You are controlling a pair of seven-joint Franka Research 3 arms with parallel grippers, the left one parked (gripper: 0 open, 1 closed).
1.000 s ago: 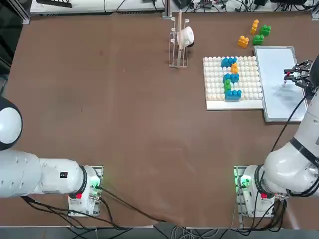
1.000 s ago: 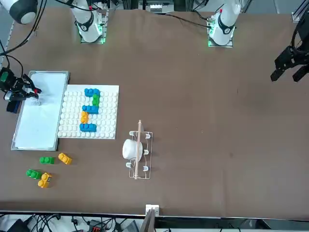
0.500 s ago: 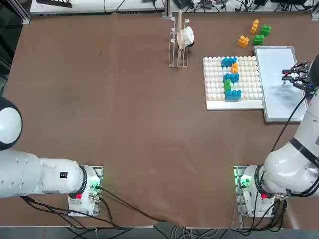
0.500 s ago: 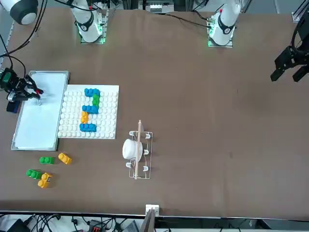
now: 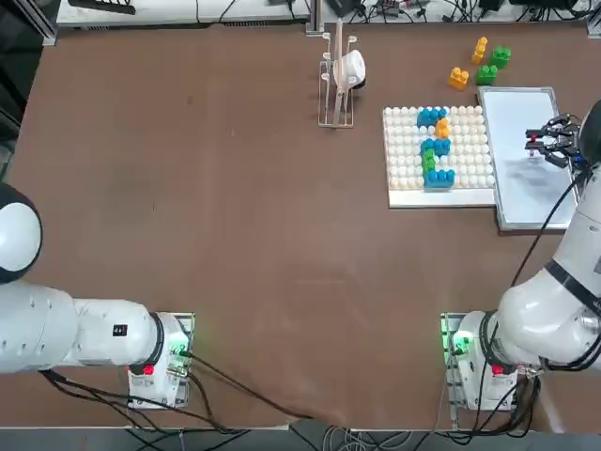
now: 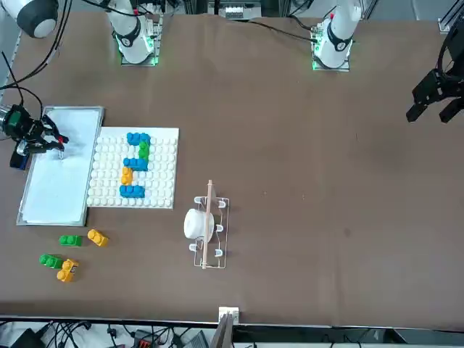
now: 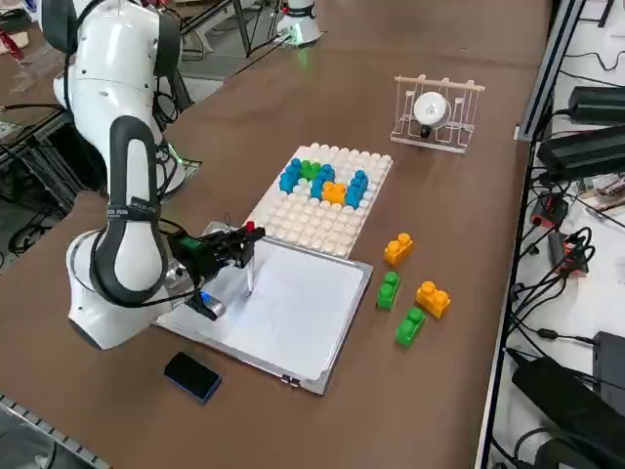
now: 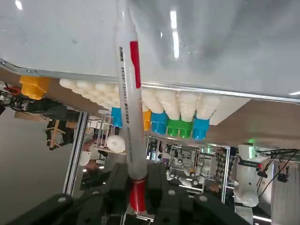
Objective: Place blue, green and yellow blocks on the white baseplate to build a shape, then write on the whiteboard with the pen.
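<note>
Right gripper (image 7: 246, 237) over whiteboard (image 7: 293, 318), fingers pinching pen (image 8: 127, 93) near red end, barrel pointing down at board. Blue, green, yellow blocks (image 5: 434, 147) on baseplate (image 5: 404, 160) beside whiteboard.

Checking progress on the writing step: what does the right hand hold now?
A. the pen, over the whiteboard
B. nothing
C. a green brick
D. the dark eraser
A: the right hand is shut on the pen, pointed at the whiteboard.

Brown table (image 5: 235, 207) fills the view; cables and dark equipment (image 7: 586, 147) crowd the floor along its far edge; grey floor beyond.
</note>
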